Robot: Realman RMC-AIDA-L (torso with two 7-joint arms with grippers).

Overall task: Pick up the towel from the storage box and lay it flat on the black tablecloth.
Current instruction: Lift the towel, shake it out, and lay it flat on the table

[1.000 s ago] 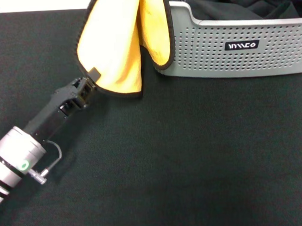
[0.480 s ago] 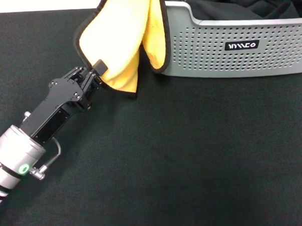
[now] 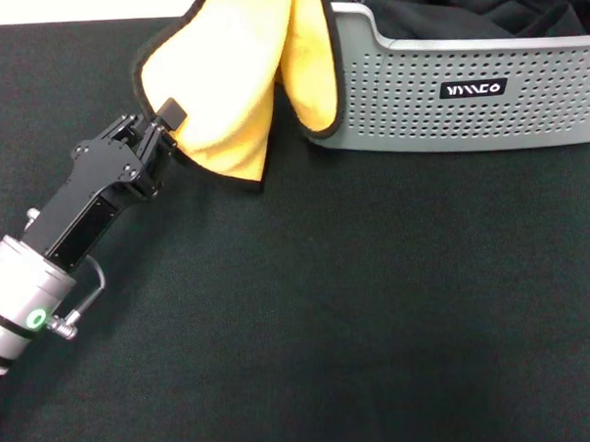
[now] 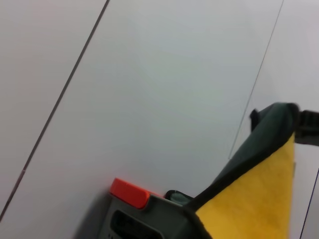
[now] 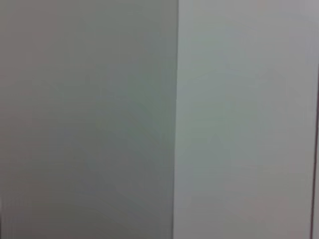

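The yellow-orange towel (image 3: pixel 230 82) with a dark piped edge hangs folded in the air at the far middle-left, its top out of view, draping beside the left end of the light grey storage box (image 3: pixel 485 95). My left gripper (image 3: pixel 164 132) is part open at the towel's lower left edge, above the black tablecloth (image 3: pixel 358 306). In the left wrist view the towel (image 4: pixel 254 199) shows yellow with its dark edge. My right gripper shows only at the right edge of the left wrist view.
A black cloth bundle (image 3: pixel 462 13) fills the storage box at the far right. The left wrist view shows a pale wall and a grey device with a red part (image 4: pixel 129 193). The right wrist view shows only a blank pale surface.
My left gripper has moved up, pulling the towel's lower edge with it. The towel's hanging corner has swung left.
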